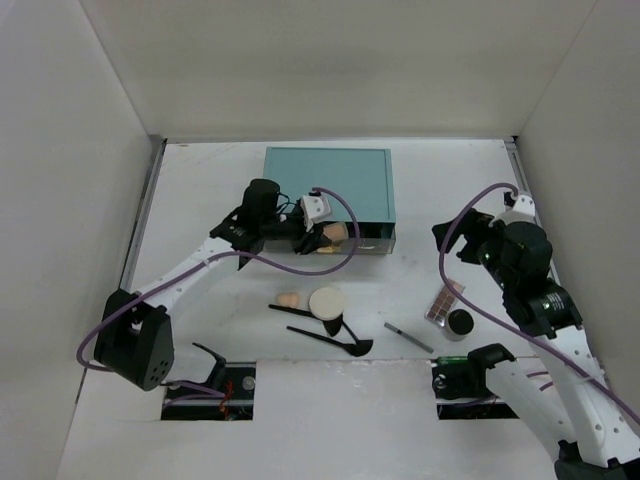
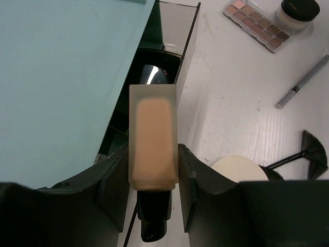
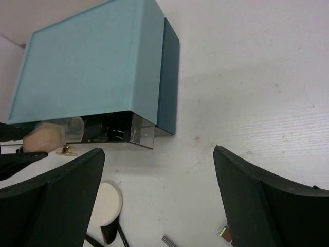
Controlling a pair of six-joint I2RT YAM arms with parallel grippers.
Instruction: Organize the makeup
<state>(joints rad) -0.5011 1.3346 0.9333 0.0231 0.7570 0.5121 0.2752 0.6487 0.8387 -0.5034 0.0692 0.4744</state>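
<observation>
Your left gripper [image 2: 153,177] has its fingers clamped on the flat sides of the foundation bottle [image 2: 153,139]. The black cap points back toward the wrist and the base points ahead. That grip keeps the bottle lying lengthwise, which looks like the way it must go into the drawer [image 2: 186,46] pulled out from the near face of the teal drawer box [image 2: 61,77]. The bottle hangs just above the drawer's clear near wall, not yet set down. Something dark and shiny already lies inside, though you cannot tell what it is.

Your right gripper [image 3: 157,154] is raised at the right of the table [image 1: 200,190], well apart from the box. Its fingers are spread wide with nothing between them, likely parked there to leave the drawer free.

The rest of the makeup waits on the table near you:
- The peach sponge [image 1: 288,298] and the round cream puff [image 1: 326,301] lie side by side.
- The fan brush [image 1: 357,346] is just nearer.
- The striped pencil [image 1: 408,337] is to their right.
- The eyeshadow palette [image 1: 445,300] is touching or just beside the black-lidded jar [image 1: 459,323], farther right.

Judging by that, you are early in the job. Lower the bottle clear of the drawer wall before letting go.
</observation>
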